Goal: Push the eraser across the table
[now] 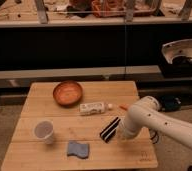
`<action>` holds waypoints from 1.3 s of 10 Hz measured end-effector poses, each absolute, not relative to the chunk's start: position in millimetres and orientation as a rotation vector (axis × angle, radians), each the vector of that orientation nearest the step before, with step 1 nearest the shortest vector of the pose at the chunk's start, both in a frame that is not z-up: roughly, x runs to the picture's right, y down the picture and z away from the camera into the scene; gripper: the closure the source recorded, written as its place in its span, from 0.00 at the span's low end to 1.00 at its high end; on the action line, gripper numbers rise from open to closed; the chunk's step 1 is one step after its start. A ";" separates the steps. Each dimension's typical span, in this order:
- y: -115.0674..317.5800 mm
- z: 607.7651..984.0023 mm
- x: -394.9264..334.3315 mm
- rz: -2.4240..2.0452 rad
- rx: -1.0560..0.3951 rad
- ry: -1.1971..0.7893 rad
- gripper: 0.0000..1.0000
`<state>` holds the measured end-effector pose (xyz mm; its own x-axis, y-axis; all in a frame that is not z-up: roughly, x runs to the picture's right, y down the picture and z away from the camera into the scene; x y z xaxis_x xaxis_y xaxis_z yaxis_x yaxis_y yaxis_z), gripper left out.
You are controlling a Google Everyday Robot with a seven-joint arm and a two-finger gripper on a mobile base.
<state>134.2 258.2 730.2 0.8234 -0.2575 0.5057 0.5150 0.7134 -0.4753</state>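
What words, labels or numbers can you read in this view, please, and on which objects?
White tube: any print is too blurred to read.
Eraser, bowl, cup, sponge, table: no text visible.
Gripper, shut, low beside the eraser: no readable marking.

No writing, label, brand or number could be read anywhere, not on the white tube (94, 107), the eraser (109, 129), the cup (44, 131), nor on the gripper (119, 133), which sat low over the table (39, 100), just beside the eraser's right end.
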 end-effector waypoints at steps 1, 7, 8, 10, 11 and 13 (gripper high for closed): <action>258.6 735.5 135.1 -0.440 -0.647 -0.428 0.95; 255.1 758.2 134.8 -0.438 -0.655 -0.432 0.95; 253.0 761.5 133.5 -0.440 -0.656 -0.430 0.95; 248.5 768.7 128.7 -0.447 -0.657 -0.425 0.95; 247.4 770.1 129.0 -0.445 -0.658 -0.421 0.95; 246.4 771.9 124.7 -0.450 -0.664 -0.417 0.95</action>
<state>124.7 246.4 771.9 0.8240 -0.2620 0.5024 0.5207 0.6997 -0.4892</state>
